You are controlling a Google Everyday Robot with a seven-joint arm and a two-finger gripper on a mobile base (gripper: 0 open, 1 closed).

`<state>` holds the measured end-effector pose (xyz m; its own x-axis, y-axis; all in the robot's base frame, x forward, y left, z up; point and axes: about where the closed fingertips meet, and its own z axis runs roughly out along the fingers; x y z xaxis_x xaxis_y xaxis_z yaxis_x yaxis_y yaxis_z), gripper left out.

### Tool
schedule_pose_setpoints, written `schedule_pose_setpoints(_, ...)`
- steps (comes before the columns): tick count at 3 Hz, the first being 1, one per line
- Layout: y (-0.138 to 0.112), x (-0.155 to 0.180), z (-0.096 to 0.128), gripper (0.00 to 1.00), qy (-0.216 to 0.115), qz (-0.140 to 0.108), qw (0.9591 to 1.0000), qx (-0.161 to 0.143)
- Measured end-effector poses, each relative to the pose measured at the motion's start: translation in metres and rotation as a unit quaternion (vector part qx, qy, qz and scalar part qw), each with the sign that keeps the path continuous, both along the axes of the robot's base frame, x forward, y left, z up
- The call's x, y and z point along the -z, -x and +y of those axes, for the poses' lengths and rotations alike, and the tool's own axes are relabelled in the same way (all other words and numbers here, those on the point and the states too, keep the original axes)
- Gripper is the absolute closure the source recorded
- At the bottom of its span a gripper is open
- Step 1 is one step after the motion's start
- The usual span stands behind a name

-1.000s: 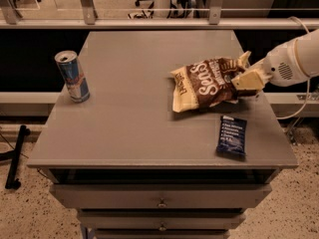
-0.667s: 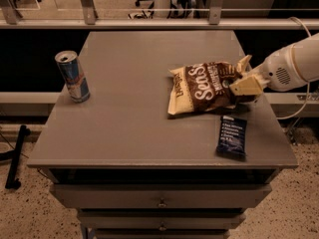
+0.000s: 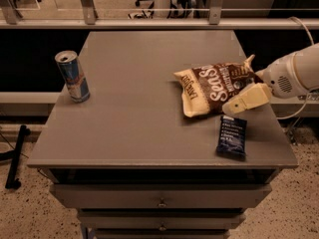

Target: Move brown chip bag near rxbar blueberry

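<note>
Brown chip bag point(image 3: 212, 87) lower, beneath gripper point(image 3: 242, 102)

The gripper point(image 3: 232, 106), at the right edge of the desk point(image 3: 134, 113), has smooth, matt cream plastic fingers point(image 3: 249, 98) open at the right end of the brown chip bag point(image 3: 212, 86), a crinkled film bag with a low sheen; the arm housing point(image 3: 294, 73) behind it is smooth white plastic. The rxbar blueberry point(image 3: 232, 136) is a thin, smooth wrapper with a faint gloss, and the drink can point(image 3: 73, 76) is metal with a bright bare rim and a glossy printed wall. The desk top is flat, matt and uniformly grey-brown, and the floor point(image 3: 30, 213) is speckled and stone-like.
</note>
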<state>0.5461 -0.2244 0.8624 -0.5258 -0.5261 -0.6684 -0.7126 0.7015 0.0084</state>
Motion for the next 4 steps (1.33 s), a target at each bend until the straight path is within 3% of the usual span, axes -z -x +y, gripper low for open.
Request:
schedule_pose_setpoints(1,-0.007,-0.002,-0.018,0.00,0.014,-0.027,0.9995,0.013)
schedule_pose_setpoints(2,-0.022,-0.013,-0.051,0.00,0.039,-0.070,0.9960,0.040)
schedule_pose_setpoints(3,-0.040,-0.023,-0.089,0.00,0.027,-0.126,0.9893,0.068)
schedule_pose_setpoints(4,-0.051,-0.039,-0.120,0.00,-0.003,-0.187,0.9794,0.075)
